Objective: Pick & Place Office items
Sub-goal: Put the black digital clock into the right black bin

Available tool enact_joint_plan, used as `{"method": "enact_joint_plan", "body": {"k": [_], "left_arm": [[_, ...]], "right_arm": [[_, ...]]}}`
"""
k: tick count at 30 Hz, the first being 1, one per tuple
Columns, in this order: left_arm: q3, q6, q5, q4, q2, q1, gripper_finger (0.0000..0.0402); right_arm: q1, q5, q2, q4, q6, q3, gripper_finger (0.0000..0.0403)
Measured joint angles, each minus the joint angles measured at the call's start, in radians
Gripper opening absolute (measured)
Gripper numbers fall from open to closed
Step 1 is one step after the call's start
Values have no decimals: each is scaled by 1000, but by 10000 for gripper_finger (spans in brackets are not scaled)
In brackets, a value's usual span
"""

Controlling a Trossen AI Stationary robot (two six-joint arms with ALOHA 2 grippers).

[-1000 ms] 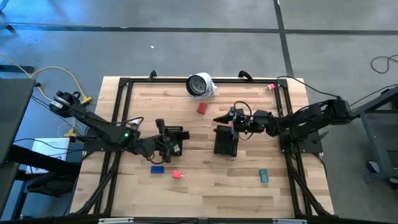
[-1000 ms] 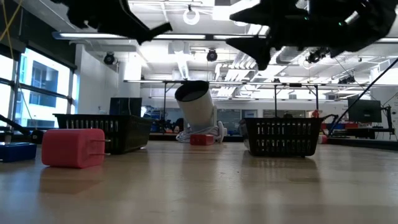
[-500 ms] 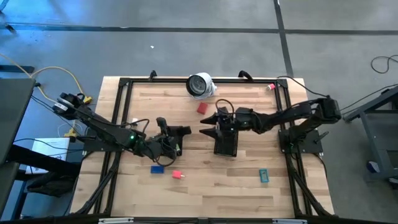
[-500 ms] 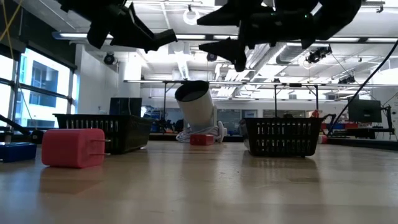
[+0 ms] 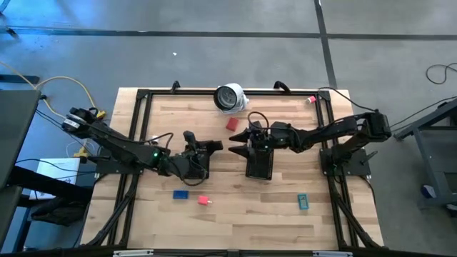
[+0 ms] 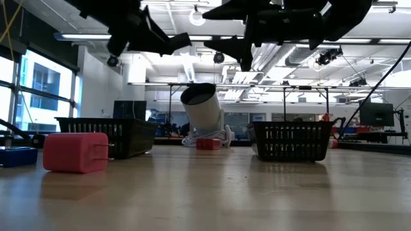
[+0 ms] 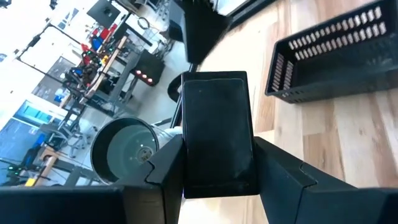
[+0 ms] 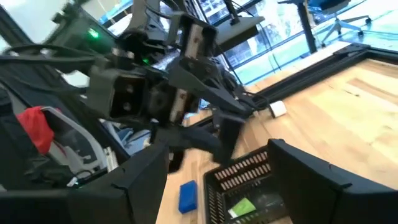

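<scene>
Since a second ago: the left gripper (image 5: 211, 148) has moved toward the table's middle, and the right gripper (image 5: 239, 149) has reached out beside it.

- Table (image 5: 285, 221): near half mostly bare; frame rails line the edges.
- Mesh tray (image 5: 259, 164): below the right gripper.
- Right gripper: fingers spread wide, empty.
- Left gripper: clamped on the long edges of the dark piece (image 7: 217, 124), held aloft. Likely light, stiff and smooth, so it may slip.
- Loose: teal piece (image 5: 303, 202), blue piece (image 5: 181, 193), red piece (image 5: 232, 124), pink piece (image 5: 203, 200).
</scene>
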Motion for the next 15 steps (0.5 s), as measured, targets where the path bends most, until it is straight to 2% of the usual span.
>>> {"method": "enact_joint_plan", "body": {"k": [8,15], "left_arm": [[98,69,4,1,92,24,149],[145,112,18,-3,109,23,149]], "right_arm": [[0,-10,10,-1,3,0,260],[0,-28,12,-9,-6,0,260]]}}
